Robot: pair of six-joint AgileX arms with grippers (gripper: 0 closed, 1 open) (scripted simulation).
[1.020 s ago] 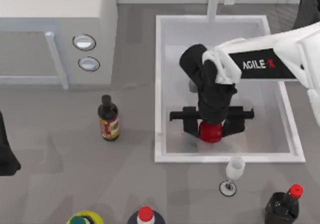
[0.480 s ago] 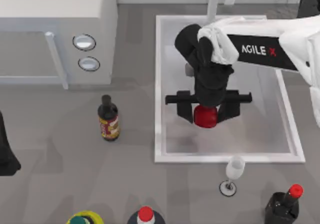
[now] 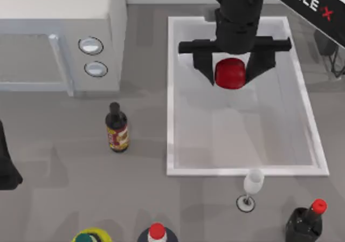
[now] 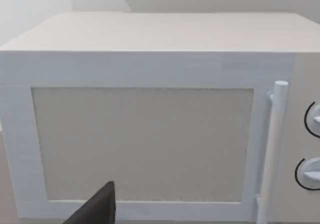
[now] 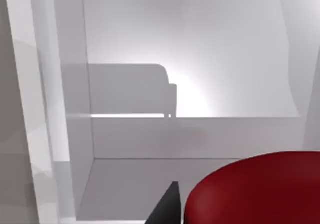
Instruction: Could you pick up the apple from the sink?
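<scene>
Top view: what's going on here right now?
The right claw is shut on the apple and holds it up above the far part of the sink, well clear of the basin floor. The right wrist view shows the apple close under the camera with the sink wall behind it. The left arm is parked at the table's left edge, its camera facing the microwave.

Kitchen counter: white sink (image 3: 171,91), microwave (image 3: 59,15), sauce bottle (image 3: 117,129), wine glass (image 3: 251,188) on grey worktop.
</scene>
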